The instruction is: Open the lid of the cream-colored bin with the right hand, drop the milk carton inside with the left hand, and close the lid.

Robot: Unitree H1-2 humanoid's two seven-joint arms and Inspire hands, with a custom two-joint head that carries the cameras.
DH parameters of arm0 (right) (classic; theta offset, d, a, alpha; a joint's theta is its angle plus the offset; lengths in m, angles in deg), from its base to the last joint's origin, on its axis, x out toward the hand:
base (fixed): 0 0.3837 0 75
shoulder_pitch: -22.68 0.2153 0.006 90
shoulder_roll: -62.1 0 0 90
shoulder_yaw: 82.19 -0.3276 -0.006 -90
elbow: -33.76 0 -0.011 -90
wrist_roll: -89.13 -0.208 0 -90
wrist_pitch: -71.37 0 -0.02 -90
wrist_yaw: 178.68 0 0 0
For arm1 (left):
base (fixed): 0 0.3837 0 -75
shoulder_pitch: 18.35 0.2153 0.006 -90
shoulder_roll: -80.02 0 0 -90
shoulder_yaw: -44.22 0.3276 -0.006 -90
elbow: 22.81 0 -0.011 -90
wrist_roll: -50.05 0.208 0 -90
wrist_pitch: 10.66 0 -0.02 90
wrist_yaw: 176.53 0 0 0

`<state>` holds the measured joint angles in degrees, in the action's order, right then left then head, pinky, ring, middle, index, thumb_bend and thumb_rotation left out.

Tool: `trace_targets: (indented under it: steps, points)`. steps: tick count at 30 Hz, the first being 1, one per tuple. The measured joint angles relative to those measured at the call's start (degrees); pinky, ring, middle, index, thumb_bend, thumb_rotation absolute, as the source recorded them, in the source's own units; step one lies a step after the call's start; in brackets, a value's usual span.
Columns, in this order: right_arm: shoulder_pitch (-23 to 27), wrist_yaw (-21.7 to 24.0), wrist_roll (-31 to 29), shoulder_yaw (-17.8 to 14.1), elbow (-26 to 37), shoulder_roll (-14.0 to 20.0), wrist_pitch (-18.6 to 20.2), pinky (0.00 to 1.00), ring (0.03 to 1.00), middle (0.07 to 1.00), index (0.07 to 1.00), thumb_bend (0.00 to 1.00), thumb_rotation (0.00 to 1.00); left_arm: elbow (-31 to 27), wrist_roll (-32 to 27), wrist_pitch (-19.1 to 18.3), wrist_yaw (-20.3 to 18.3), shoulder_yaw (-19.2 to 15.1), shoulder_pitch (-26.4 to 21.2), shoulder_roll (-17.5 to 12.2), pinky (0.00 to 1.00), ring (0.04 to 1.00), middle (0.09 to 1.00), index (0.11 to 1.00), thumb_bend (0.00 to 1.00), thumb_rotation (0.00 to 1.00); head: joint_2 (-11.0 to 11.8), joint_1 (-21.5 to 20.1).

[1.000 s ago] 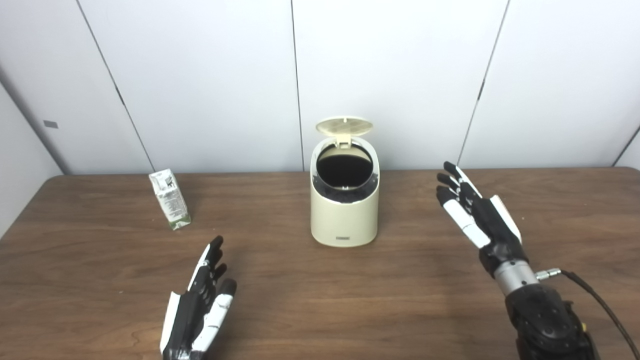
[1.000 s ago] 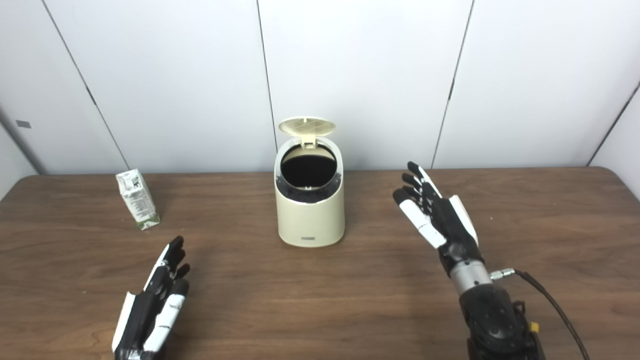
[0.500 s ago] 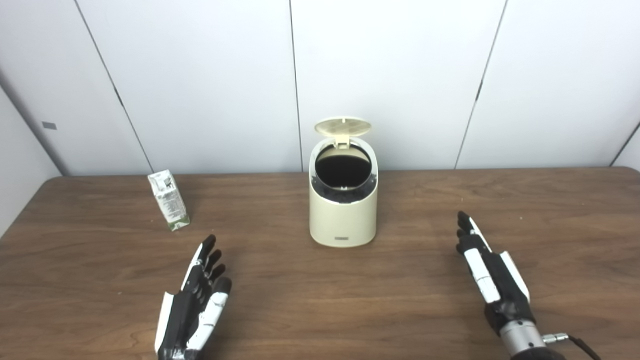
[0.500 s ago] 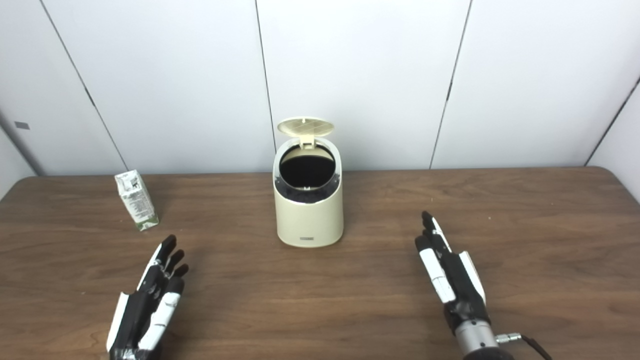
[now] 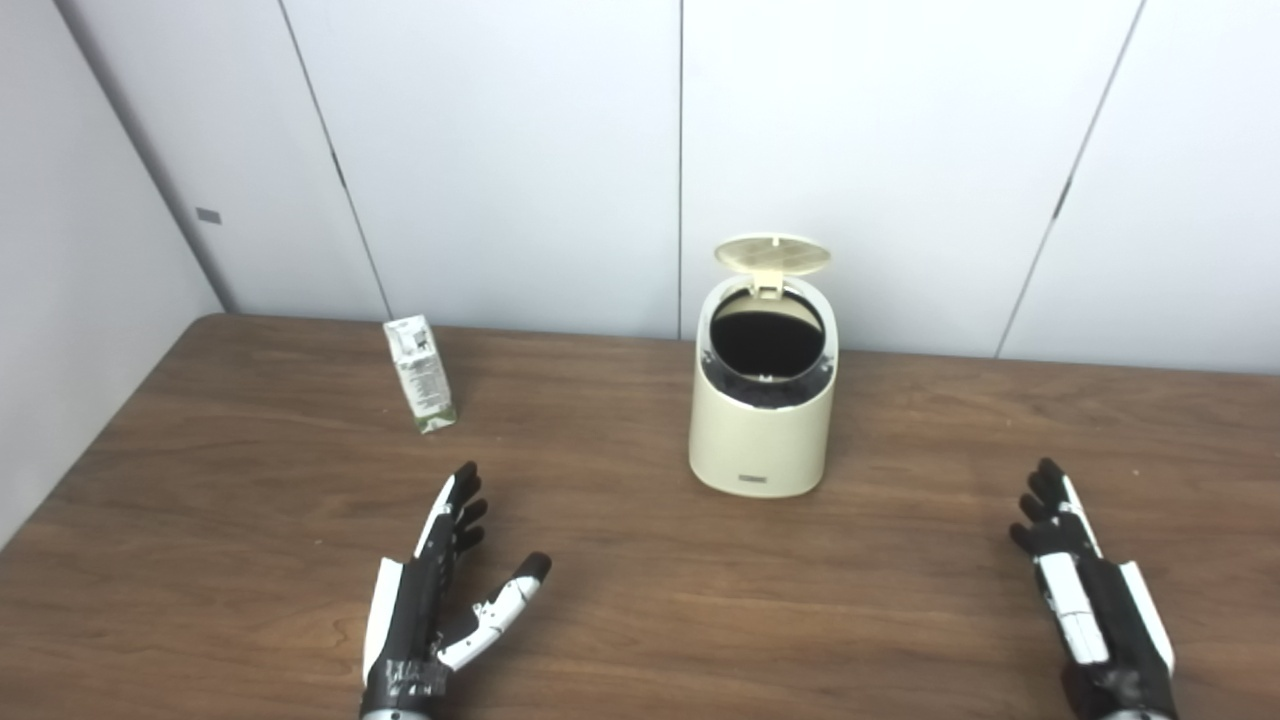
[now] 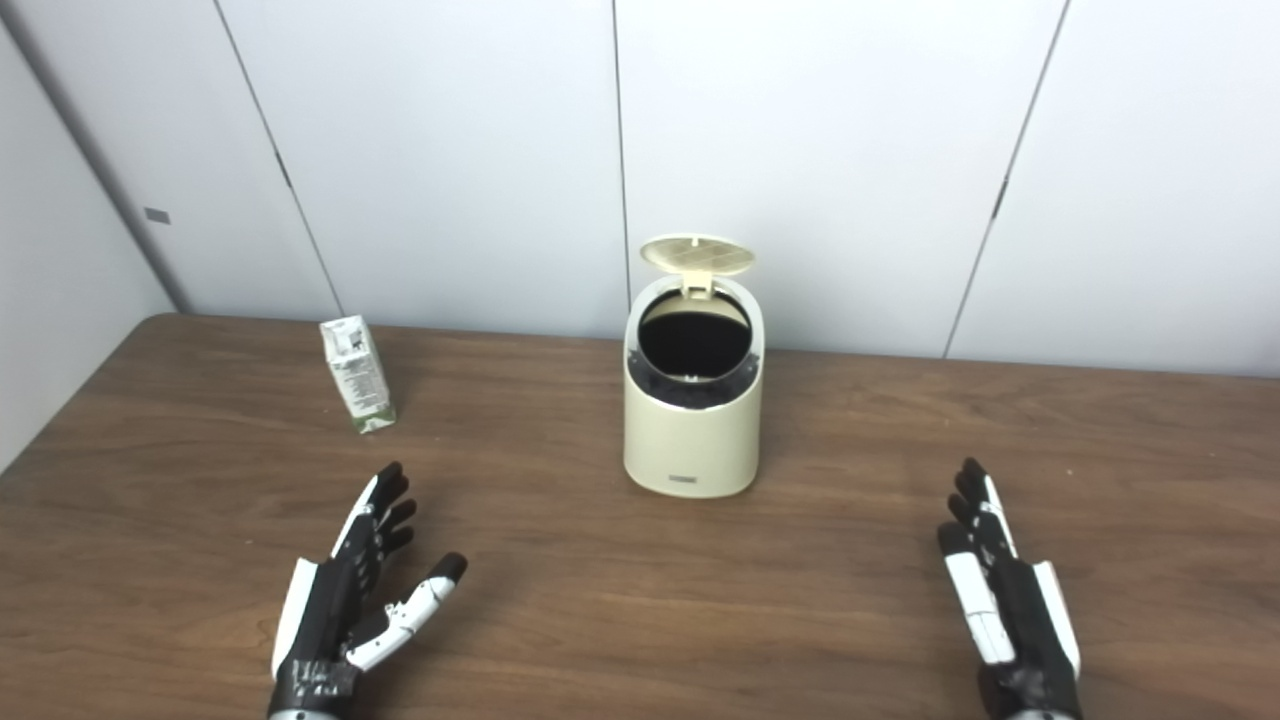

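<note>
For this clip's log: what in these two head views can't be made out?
- Inside of the bin: both views show only a dark opening under the raised lid; contents unknown.
- Print on the milk carton: too small to read.
- Small label low on the bin's front: too small to read.
- Right hand and left hand: wrists cut off by the bottom edge.

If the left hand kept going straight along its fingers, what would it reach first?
Probably nothing soon. The left hand points up and slightly right of the carton, passing between it and the bin toward the wall. Depth is uncertain, so it may brush the carton.
</note>
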<state>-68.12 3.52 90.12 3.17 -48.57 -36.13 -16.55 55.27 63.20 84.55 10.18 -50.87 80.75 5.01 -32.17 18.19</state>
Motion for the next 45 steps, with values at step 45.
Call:
trace_targets:
  steps: [45]
  points:
    - [-0.78,0.02,2.95,3.69,11.88,-1.07,12.08,0.85,0.937,0.939,1.000,0.40,0.75,33.00,2.01,-1.90,5.52,-4.48,-30.46,-18.59,0.87,0.904,0.926,0.982,0.89,0.01,4.84,0.27]
